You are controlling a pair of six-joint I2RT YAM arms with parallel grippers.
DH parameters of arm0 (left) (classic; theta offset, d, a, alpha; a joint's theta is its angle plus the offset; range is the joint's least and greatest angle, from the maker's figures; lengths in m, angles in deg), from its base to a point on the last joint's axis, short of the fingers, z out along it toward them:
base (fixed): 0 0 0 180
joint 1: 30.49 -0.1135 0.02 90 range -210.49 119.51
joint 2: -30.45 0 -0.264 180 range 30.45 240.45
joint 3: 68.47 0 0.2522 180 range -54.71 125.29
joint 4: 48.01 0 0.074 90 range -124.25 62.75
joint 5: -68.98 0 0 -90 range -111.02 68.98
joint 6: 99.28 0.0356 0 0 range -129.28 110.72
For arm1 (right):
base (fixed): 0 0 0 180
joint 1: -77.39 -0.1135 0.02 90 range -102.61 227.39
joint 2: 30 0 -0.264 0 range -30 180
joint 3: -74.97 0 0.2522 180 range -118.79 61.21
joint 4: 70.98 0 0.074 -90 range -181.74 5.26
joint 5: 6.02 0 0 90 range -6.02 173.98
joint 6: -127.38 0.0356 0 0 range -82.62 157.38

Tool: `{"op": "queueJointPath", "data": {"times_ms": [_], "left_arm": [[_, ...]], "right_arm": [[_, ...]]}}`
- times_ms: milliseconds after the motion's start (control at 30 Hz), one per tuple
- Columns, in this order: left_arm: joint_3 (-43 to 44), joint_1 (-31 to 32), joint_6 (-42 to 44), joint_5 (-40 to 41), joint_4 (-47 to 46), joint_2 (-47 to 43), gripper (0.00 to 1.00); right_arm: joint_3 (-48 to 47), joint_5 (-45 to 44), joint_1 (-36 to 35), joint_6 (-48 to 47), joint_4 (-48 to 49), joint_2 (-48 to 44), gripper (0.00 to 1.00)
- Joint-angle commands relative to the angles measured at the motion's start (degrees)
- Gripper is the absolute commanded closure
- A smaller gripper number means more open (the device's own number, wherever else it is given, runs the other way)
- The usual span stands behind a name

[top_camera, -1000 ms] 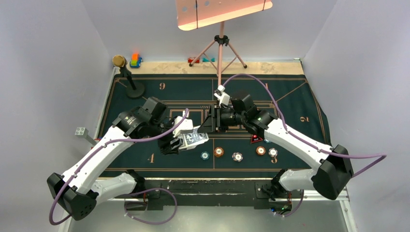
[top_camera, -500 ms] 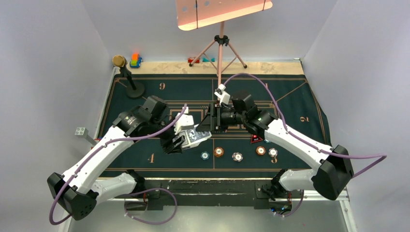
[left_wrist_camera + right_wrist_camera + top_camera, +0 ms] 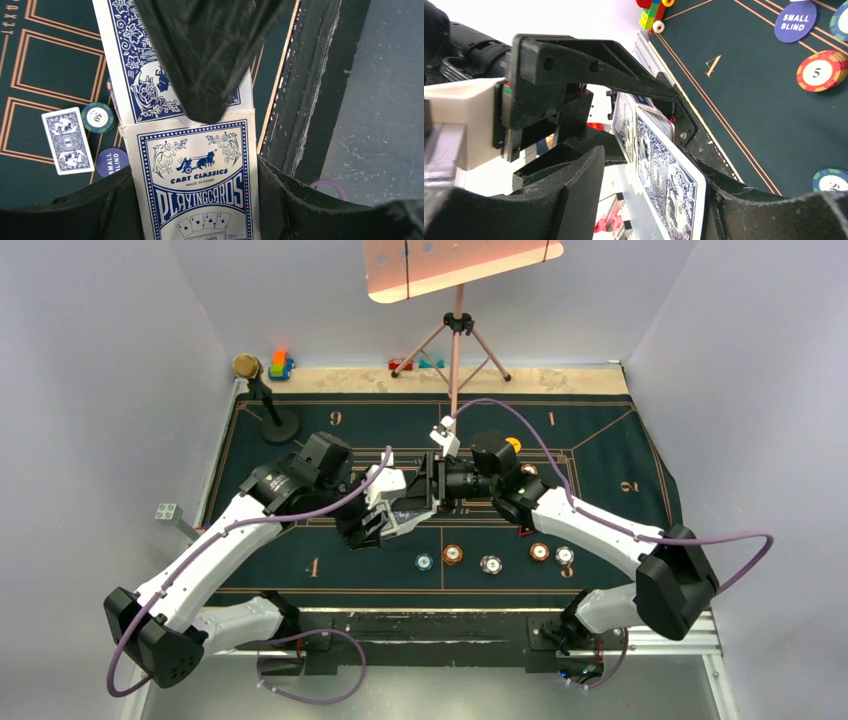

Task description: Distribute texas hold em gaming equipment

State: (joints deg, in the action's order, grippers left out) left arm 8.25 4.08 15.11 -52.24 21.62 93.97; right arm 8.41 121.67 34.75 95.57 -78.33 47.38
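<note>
1. Top cam: both arms meet over the green felt [image 3: 390,415] on the tabletop [image 3: 350,380].
   - The left pincer [image 3: 383,530] is clenched on the card box [image 3: 398,520], holding it up off the felt.
   - The right pincer [image 3: 424,502] is nosed right into the box mouth.
   - Near the front edge sit a teal chip [image 3: 424,562], an orange chip [image 3: 453,554] and a pinkish-white chip [image 3: 490,563].
   - A yellow disc [image 3: 512,444] peeks out behind the right wrist.
2. Left wrist cam: the box sits between the left fingers and reads "CART CLASSICS", "MADE IN CHINA", "PLAYING CARDS".
   - A blue-backed card [image 3: 145,75] pokes out of the top, partly covered by a dark finger of the right pincer.
   - On the felt to the left lies a face-down card [image 3: 66,140].
   - Just beside it are the teal chip, marked "50", and a dark blue disc [image 3: 111,162] reading "SMALL BLIND".
3. Right wrist cam: the blue-backed card stands on edge between the right fingers.
   - Honestly can't tell if they're pinching it or just loose around it.
   - Readable here: "SMALL BLIND", "5" on the orange chip and a gold "4" on the felt.
   - Toy blocks [image 3: 651,12] sit off the felt's corner.
</note>
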Motion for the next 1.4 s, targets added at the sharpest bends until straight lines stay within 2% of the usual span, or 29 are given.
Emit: {"op": "queueJointPath", "data": {"times_ms": [0, 233, 433, 567, 633, 733, 967, 1233, 1367], "left_arm": [[3.8, 0.1, -2.1, 1.4, -4.7, -0.2, 0.73], [4.3, 0.1, -3.6, 2.9, -6.9, -0.3, 0.6], [3.8, 0.1, -3.2, 2.7, -6.2, -0.2, 0.5], [3.5, 0.1, -2.6, 3.5, -5.6, -0.3, 0.38], [3.3, 0.1, -2.4, 4.0, -5.6, -0.4, 0.26], [3.1, 0.1, -1.9, 4.6, -5.3, -0.3, 0.01], [3.9, 0.1, -1.0, 4.9, -4.5, -0.2, 0.0], [4.8, 1.3, 1.5, 4.3, -3.1, 0.1, 0.27], [4.9, 2.4, 2.0, 6.0, -3.0, 0.4, 0.26]], "right_arm": [[0.4, 3.4, -0.8, 2.2, 5.7, 1.0, 0.43], [1.7, 4.2, -1.0, 4.1, 8.9, 0.9, 0.46], [3.3, 5.1, -1.0, 7.4, 13.7, 1.3, 0.69], [3.4, 5.0, -1.0, 8.3, 14.9, 1.6, 0.84], [3.5, 4.9, -1.0, 8.7, 15.4, 1.7, 0.88], [4.0, 4.6, -1.0, 9.0, 16.0, 1.8, 0.9], [3.8, 3.9, -0.9, 7.8, 14.0, 1.7, 0.91], [1.5, 3.1, -0.9, 6.8, 12.0, 2.8, 0.89], [0.9, 2.3, -0.9, 6.8, 11.9, 2.9, 0.89]]}}
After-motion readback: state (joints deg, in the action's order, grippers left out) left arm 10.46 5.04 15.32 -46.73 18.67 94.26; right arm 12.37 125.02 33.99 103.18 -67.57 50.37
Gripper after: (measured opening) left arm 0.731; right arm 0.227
